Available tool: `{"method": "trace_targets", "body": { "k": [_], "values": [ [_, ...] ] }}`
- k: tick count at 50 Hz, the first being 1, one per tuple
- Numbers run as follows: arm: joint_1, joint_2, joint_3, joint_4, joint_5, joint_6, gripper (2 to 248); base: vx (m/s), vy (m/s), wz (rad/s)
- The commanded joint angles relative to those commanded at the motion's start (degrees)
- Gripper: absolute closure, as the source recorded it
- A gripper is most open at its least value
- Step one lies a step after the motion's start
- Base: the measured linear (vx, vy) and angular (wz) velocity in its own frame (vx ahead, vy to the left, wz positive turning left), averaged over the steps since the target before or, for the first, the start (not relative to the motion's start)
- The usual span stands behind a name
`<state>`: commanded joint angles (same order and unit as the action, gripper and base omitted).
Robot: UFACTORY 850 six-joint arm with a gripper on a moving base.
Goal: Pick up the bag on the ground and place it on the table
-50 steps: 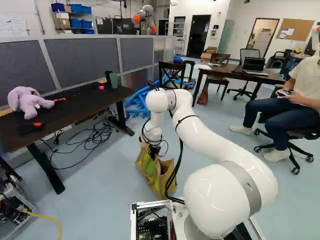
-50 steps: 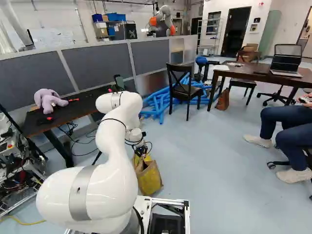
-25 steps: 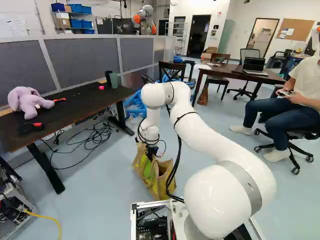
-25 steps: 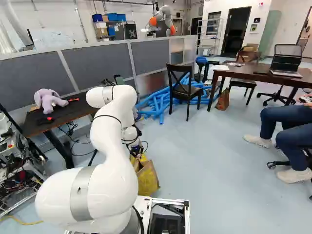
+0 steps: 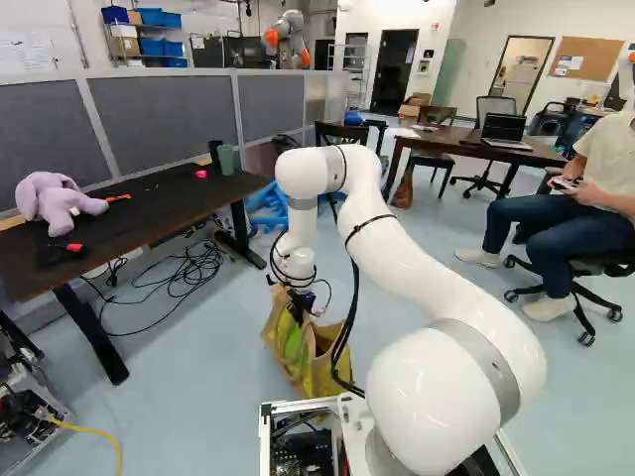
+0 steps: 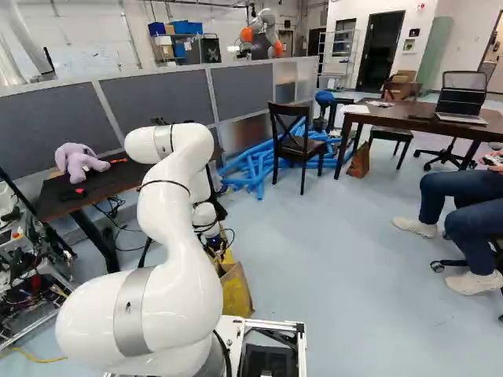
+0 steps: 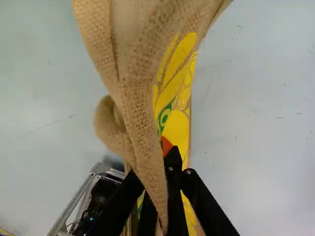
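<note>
Room: pale floor [image 5: 208, 402], grey partition [image 5: 179, 119] behind a low black surface [image 5: 149, 213] with a purple plush toy [image 5: 50, 203] on it; a dark wooden table [image 6: 409, 120] stands farther off to the right.

Bag [image 5: 320, 369]: tan burlap with yellow print, low in front of the base, just beside the base frame [image 6: 275, 323]. It lies directly under the gripper [image 7: 157, 169], mouth up, leaning a little. Cannot tell whether its underside bears on the floor.

Gripper: drawn in narrow on a fold of burlap at the mouth. The fold runs down between the two fingers; one orange pad [image 7: 166, 146] shows against the cloth, the other side is hidden by it. A curl of loose burlap sits beside the fingers.

Long axis of the bag runs outward, base to far side, much as the arm [image 5: 446, 288] reaches. The black surface is off to the left of that line and higher; likely the target, being nearer than the wooden table, though the task names neither.

Judgement: early, at the lift. Next move wants straight up first, bottom above the surface's edge, then a swing left. Held by one fold, the soft bag may sag, twist or catch that edge.
</note>
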<state>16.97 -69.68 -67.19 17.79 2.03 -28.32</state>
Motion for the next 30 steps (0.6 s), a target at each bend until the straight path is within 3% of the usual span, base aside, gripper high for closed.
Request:
{"method": "trace_targets", "body": {
  "k": [30],
  "values": [
    [-0.8, 7.9, 10.2, 1.1, 1.0, 0.0, 229, 0.000, 0.000, 0.000]
  ]
}}
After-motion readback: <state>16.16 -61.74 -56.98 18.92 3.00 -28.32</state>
